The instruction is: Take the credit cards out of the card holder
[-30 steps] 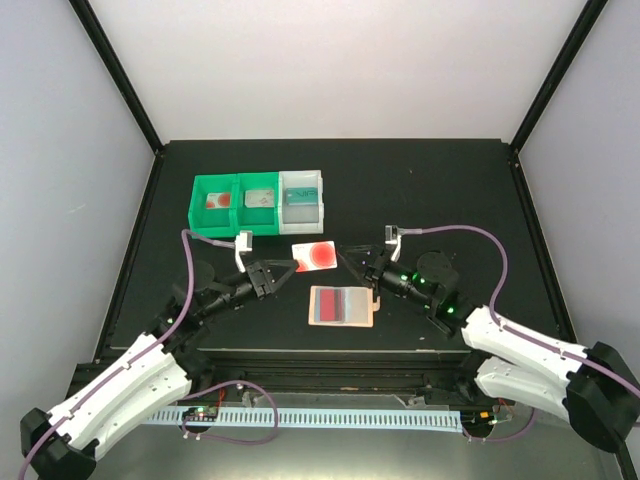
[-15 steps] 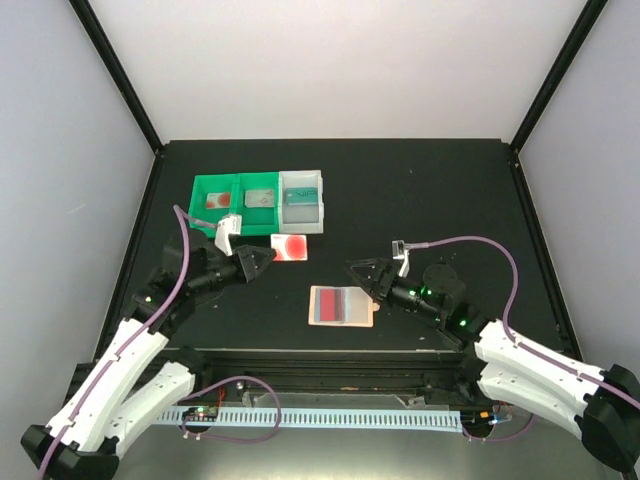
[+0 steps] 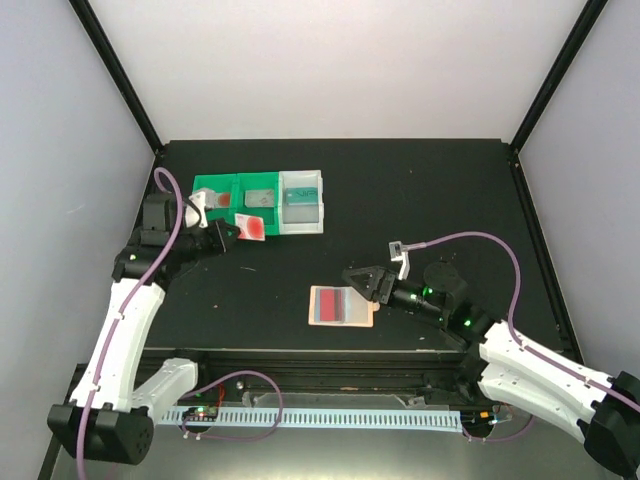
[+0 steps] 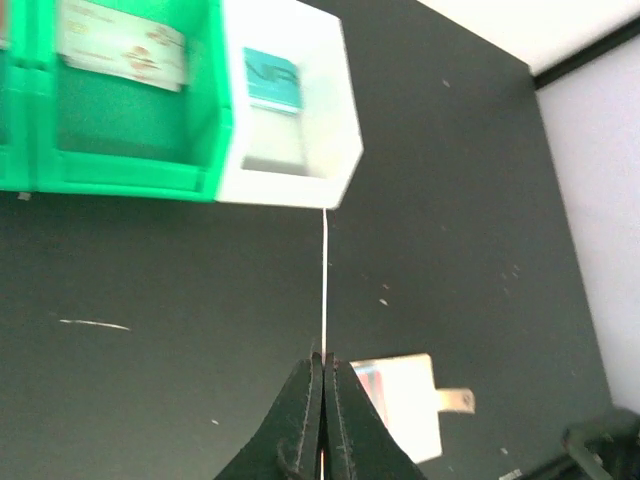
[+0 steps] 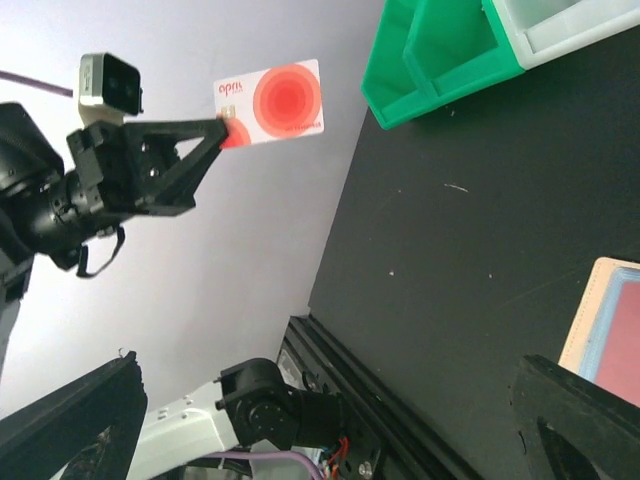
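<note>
The red-and-white credit card (image 3: 254, 227) hangs in the air just in front of the green bin (image 3: 235, 205), with my left gripper (image 3: 236, 231) shut on its edge. In the left wrist view the card (image 4: 325, 285) shows edge-on as a thin line between the closed fingertips (image 4: 312, 372). The right wrist view shows its face (image 5: 272, 100). The tan card holder (image 3: 341, 305) lies open and flat near the front, red and blue-grey strips showing inside. My right gripper (image 3: 356, 277) stands open and empty just right of it, its fingers (image 5: 580, 420) wide apart.
The green bin holds a reddish card (image 3: 218, 200) and a grey card (image 3: 259, 198) in separate compartments. A white bin (image 3: 303, 200) beside it holds a teal card (image 4: 272, 80). The table's front rail (image 5: 370, 400) lies below my right gripper.
My right gripper opened wider and drew back from the red-and-white card toward the card holder. My left gripper carried the card left and back to the green bin.
</note>
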